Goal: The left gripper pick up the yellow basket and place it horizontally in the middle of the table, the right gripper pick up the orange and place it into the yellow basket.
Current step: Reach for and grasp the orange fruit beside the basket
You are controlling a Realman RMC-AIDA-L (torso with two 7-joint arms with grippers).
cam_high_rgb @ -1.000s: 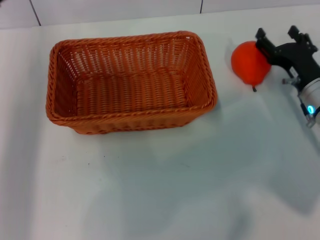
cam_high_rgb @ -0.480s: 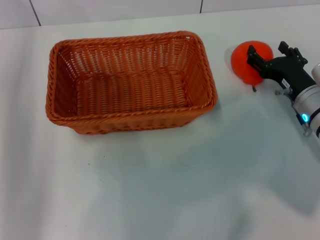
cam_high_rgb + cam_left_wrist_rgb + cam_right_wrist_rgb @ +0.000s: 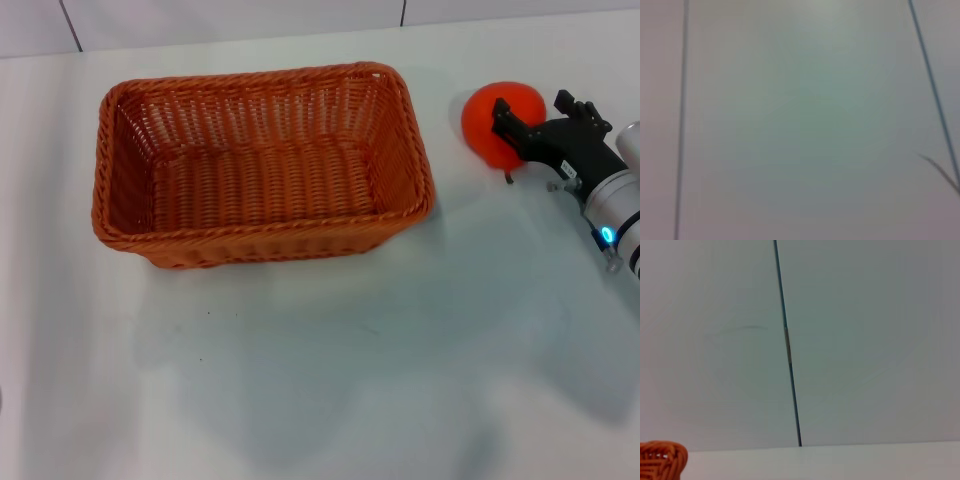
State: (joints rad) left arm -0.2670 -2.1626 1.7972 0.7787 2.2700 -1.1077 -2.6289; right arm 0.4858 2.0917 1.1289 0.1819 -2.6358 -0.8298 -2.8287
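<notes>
The basket (image 3: 262,165), an orange-brown woven rectangle, lies lengthwise and empty on the white table (image 3: 320,380), left of centre. Its corner shows in the right wrist view (image 3: 660,461). The orange (image 3: 488,130) lies on the table to the basket's right, its dark stem pointing to the near side. My right gripper (image 3: 530,108) is open at the orange's right side. One finger (image 3: 508,128) lies over the fruit's middle and the other stands past its right edge. My left gripper is out of view, and its wrist view shows only a pale wall.
A pale wall with dark vertical seams (image 3: 790,365) stands behind the table's far edge. Bare tabletop lies between the basket and the orange and across the near half.
My right gripper has come down at the orange's right side. The basket and the orange have not moved.
</notes>
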